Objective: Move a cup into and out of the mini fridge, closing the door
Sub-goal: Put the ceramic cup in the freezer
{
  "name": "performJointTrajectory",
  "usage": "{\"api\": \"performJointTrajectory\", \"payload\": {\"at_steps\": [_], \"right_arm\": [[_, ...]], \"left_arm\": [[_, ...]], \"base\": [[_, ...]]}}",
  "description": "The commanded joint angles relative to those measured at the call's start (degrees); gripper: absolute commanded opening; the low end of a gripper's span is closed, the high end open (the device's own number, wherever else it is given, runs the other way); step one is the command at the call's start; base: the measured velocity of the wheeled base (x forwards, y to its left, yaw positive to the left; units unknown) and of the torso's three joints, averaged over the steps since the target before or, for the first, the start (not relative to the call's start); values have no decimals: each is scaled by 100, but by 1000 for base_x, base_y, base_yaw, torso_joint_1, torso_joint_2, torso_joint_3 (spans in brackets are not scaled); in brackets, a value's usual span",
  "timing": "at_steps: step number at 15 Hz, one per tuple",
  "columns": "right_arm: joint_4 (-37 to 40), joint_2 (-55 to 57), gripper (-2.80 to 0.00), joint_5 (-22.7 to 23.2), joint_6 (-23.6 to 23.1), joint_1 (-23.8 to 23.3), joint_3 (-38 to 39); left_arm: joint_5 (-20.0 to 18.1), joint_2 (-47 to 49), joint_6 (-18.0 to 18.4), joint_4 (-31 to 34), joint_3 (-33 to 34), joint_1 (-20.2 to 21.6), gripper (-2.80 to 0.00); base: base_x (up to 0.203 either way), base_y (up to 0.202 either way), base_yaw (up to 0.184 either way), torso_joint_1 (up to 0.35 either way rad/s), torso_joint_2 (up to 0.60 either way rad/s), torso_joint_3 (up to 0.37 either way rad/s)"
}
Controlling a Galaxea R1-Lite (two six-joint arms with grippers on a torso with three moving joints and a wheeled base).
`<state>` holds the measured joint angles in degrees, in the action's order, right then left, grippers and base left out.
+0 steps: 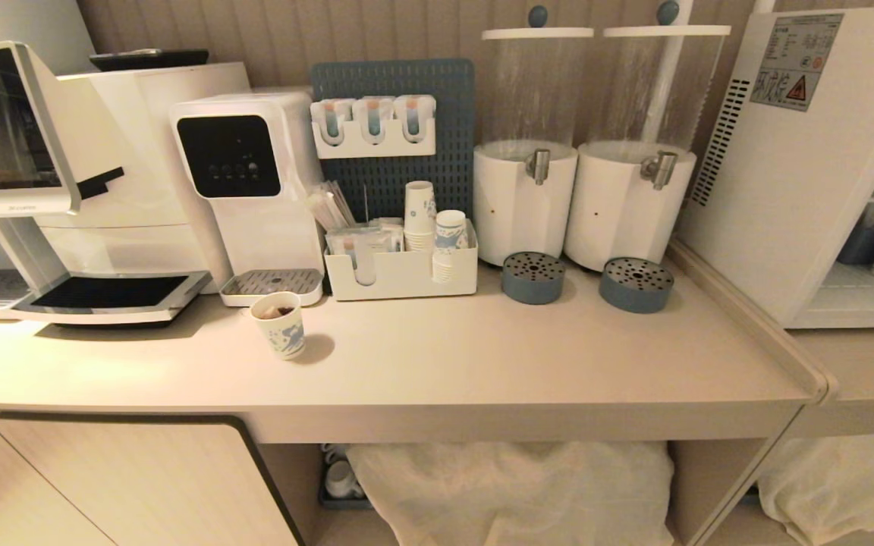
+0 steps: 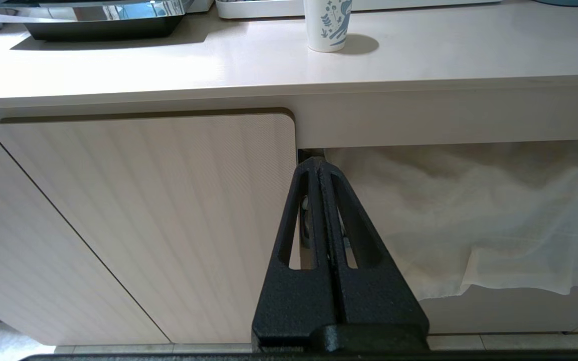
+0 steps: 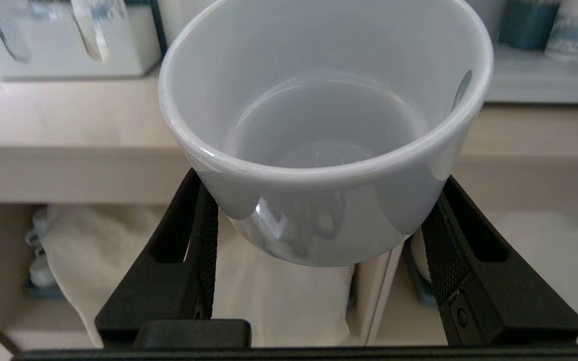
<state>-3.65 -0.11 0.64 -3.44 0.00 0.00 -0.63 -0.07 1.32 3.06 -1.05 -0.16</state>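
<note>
Below the counter edge, my right gripper (image 3: 319, 240) pinches the squat white ceramic cup (image 3: 319, 150) by its sides; tilted, it could slip. Left gripper (image 2: 321, 170) pressed together.

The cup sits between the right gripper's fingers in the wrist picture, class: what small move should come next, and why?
Probably lift the cup up and rightward toward the mini fridge. The right gripper clamps the empty cup, held in front of the counter edge. The fridge stands at the counter's right end, its shelves showing. The left gripper hangs shut, low by the cabinet.
</note>
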Motion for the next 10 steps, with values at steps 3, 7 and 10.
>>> {"api": "performJointTrajectory", "payload": {"at_steps": [3, 7, 10], "right_arm": [[300, 20, -280, 6, -7, 0, 54], [278, 11, -280, 6, 2, 0, 62], [286, 20, -280, 6, 9, 0, 62]], "left_arm": [[-7, 7, 18, 2, -1, -2, -280], [2, 7, 44, 2, -9, -2, -280], [2, 4, 44, 2, -9, -2, -280]], "base": [[0, 0, 0, 0, 0, 0], [0, 0, 0, 0, 0, 0], [0, 0, 0, 0, 0, 0]]}}
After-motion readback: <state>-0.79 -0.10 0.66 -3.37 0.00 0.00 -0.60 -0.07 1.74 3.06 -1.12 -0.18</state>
